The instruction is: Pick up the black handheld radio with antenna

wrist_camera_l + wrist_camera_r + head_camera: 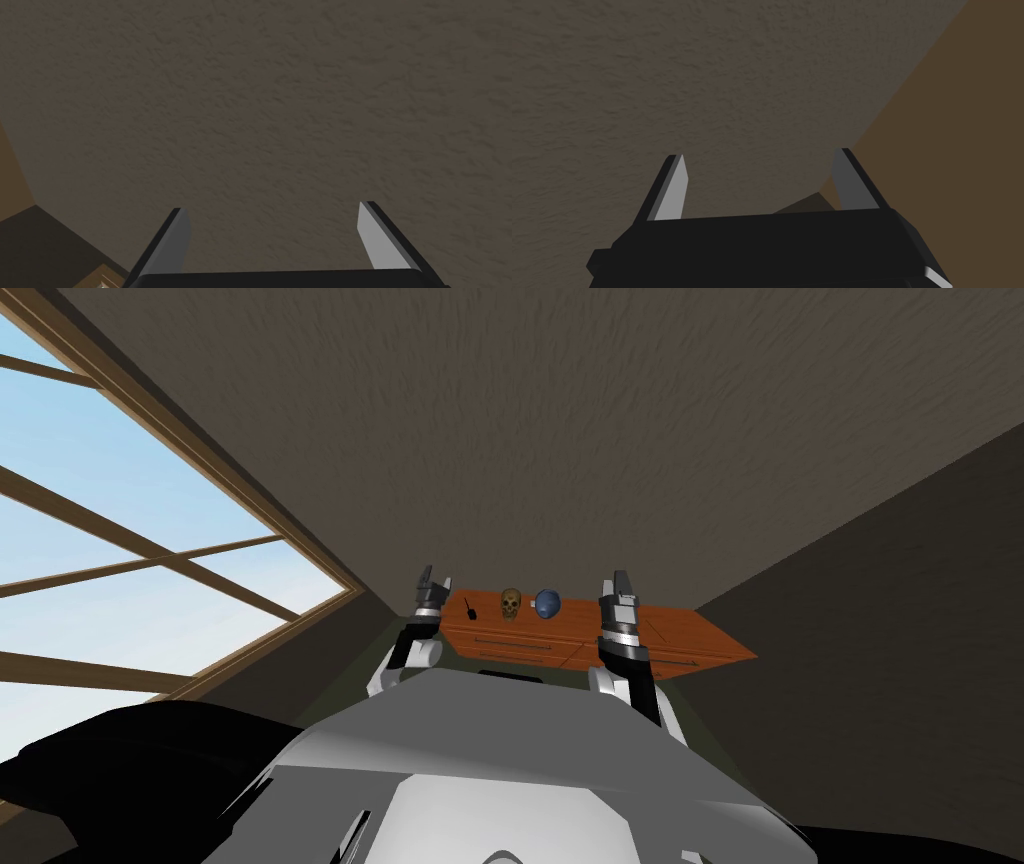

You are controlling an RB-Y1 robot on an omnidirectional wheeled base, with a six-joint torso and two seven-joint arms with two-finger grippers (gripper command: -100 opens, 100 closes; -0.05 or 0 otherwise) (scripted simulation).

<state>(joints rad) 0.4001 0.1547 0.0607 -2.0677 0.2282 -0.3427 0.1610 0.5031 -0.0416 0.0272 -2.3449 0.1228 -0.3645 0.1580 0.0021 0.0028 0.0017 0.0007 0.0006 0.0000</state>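
Holding left gripper (pixel 434 579) and right gripper (pixel 620 577) raised, spread and empty, probably to clear the dresser (pixel 690 634), with radio (pixel 469 610) near the left gripper.

left arm: we hold it bent and raised ahead of us, forearm rising to the wrist | left tool (pixel 434 579): points upward, fingers (pixel 176 237) standing wide apart | right arm: we hold it raised the same way, beside the left | right tool (pixel 620 578): points upward, fingers (pixel 673 192) parted about as widely
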